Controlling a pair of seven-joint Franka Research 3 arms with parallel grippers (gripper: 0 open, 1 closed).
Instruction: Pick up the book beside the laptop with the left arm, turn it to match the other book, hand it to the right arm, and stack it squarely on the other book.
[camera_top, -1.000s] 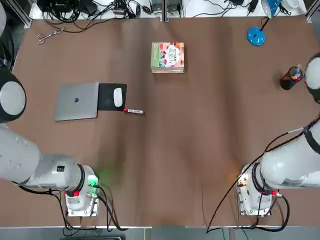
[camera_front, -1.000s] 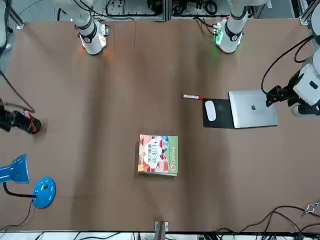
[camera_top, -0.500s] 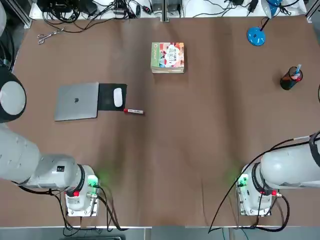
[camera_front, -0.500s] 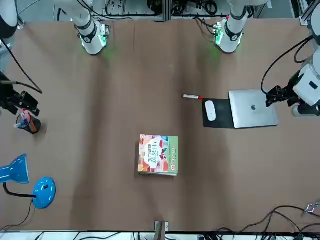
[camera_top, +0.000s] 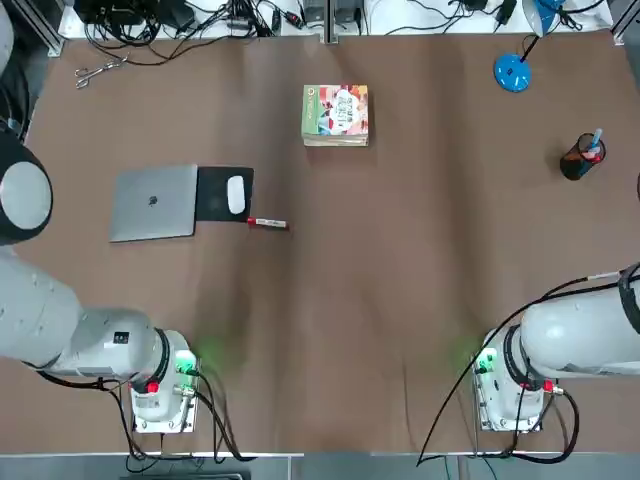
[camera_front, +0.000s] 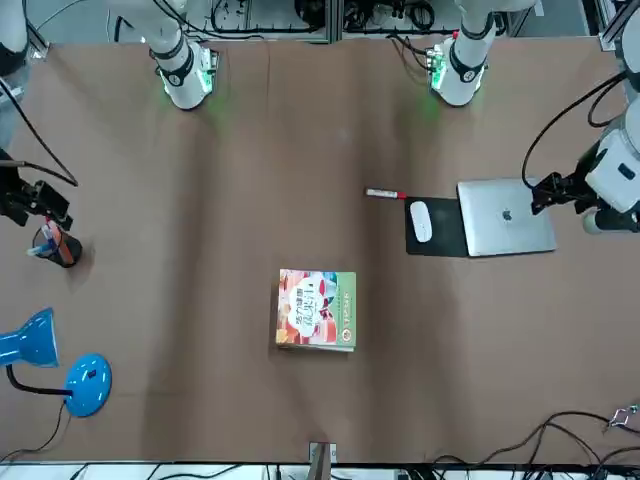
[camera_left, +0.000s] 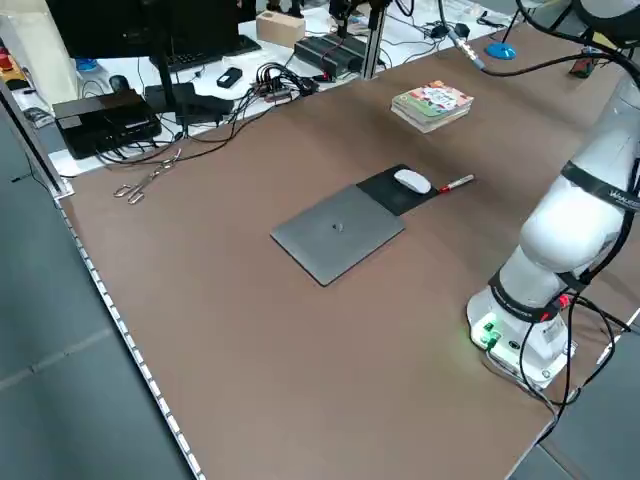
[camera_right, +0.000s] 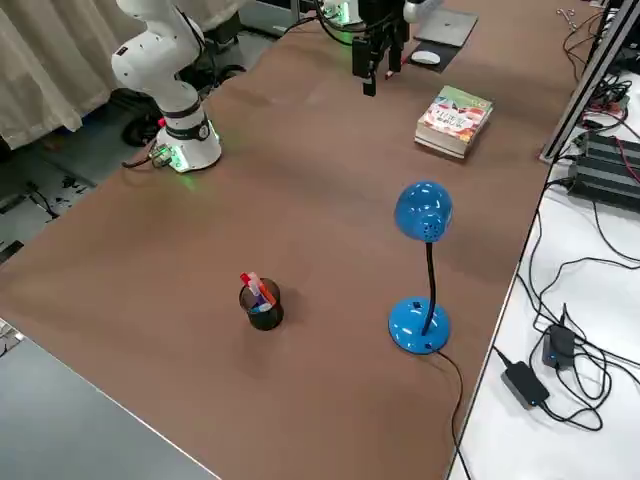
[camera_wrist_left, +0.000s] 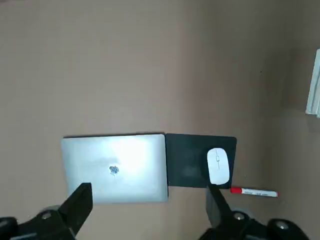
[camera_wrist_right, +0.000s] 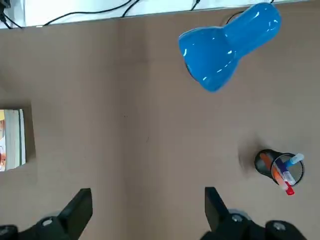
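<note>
The book (camera_top: 336, 110), green-bordered with a cream-orange cover, lies flat at the far middle of the table on top of a thicker book. Only that lower book's page edges (camera_right: 445, 140) show, so I cannot tell its cover. The silver laptop (camera_top: 153, 202) lies shut at the left. My left gripper (camera_front: 540, 192) hangs open high over the laptop's inner edge, and its wrist view looks down on the laptop (camera_wrist_left: 115, 168) between the open fingers. My right gripper (camera_front: 40, 198) hangs open over bare table, to the side of the pen cup (camera_front: 50, 245), holding nothing.
A black mouse pad (camera_top: 222, 193) with a white mouse (camera_top: 236, 195) touches the laptop, and a red marker (camera_top: 267, 222) lies beside it. A blue desk lamp (camera_top: 512, 72) and the pen cup (camera_top: 580, 160) stand far right. Scissors (camera_top: 95, 72) lie far left.
The right arm has drawn back from over the pen cup toward its base side. The light at its base turned from orange to green. The books and the left arm stayed still.
</note>
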